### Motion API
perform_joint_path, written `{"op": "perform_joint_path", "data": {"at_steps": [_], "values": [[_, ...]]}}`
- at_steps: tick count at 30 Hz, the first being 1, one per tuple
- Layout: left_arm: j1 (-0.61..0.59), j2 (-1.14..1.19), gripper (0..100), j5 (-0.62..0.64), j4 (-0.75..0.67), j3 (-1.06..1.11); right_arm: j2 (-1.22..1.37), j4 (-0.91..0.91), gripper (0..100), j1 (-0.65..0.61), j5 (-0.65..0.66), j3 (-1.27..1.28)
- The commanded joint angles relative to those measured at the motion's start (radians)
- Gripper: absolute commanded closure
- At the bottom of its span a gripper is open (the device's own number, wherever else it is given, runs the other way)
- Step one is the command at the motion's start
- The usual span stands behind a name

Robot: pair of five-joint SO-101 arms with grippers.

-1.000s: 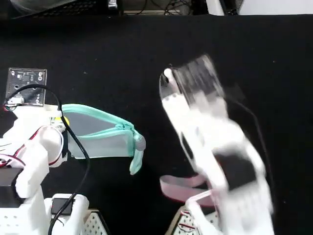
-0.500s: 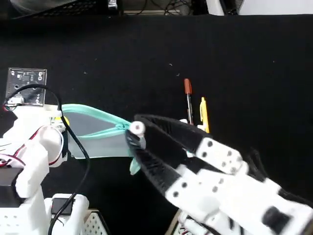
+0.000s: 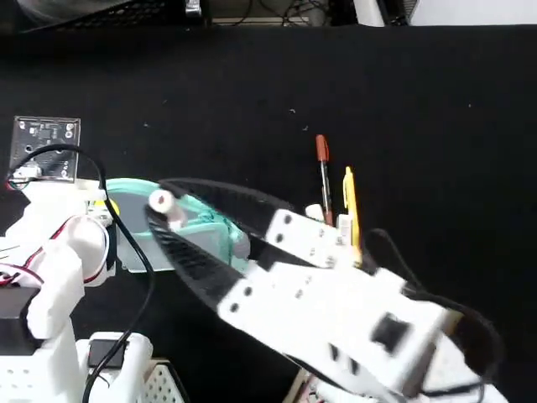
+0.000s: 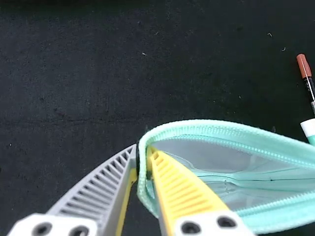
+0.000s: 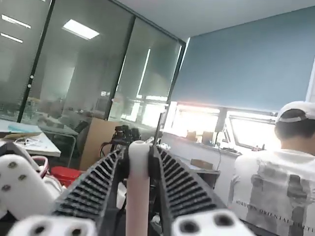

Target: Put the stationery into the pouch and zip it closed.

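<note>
The teal pouch point(image 3: 138, 220) lies at the left of the table with its mouth open. My left gripper point(image 4: 142, 169) is shut on the pouch rim point(image 4: 197, 129), one grey and one yellow finger pinching it. My right gripper point(image 3: 159, 203) hangs over the pouch's open mouth, shut on a whitish pen point(image 5: 138, 182) held between its black fingers point(image 5: 182, 189). The end of that pen point(image 3: 161, 201) shows just above the pouch. A brown-capped pen point(image 3: 322, 168) and a yellow pen point(image 3: 350, 195) lie on the cloth to the right, with a small white item point(image 3: 315, 210) beside them.
A small circuit board point(image 3: 48, 149) sits at the far left with cables running to the left arm point(image 3: 59, 260). The right arm's white body point(image 3: 352, 311) covers much of the front right. The black cloth point(image 3: 252, 92) stretches open behind.
The right arm has swung from the right of the table leftward, carrying the whitish pen until it hangs over the pouch. The left arm and pouch have stayed put.
</note>
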Motion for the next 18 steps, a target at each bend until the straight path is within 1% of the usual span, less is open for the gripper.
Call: {"op": "perform_joint_path", "data": {"at_steps": [1,6,12,14,15,18], "values": [[0.007,0.014,97,0.006,0.014,0.119,0.044,-0.114,98.6,-0.006,-0.002,0.064],[0.007,0.014,97,0.006,0.008,0.147,0.076,-0.230,98.6,0.049,0.023,0.197],[0.004,0.014,97,0.006,0.006,0.150,-0.008,-0.218,98.6,0.094,0.026,0.285],[0.002,0.014,97,0.006,0.006,0.150,-0.058,-0.150,98.6,0.098,0.020,0.291],[0.002,0.014,97,0.006,0.006,0.150,-0.082,-0.089,98.6,0.098,0.020,0.289],[0.005,0.014,97,0.006,0.006,0.150,-0.124,0.172,97.2,0.098,0.020,0.231]]}}
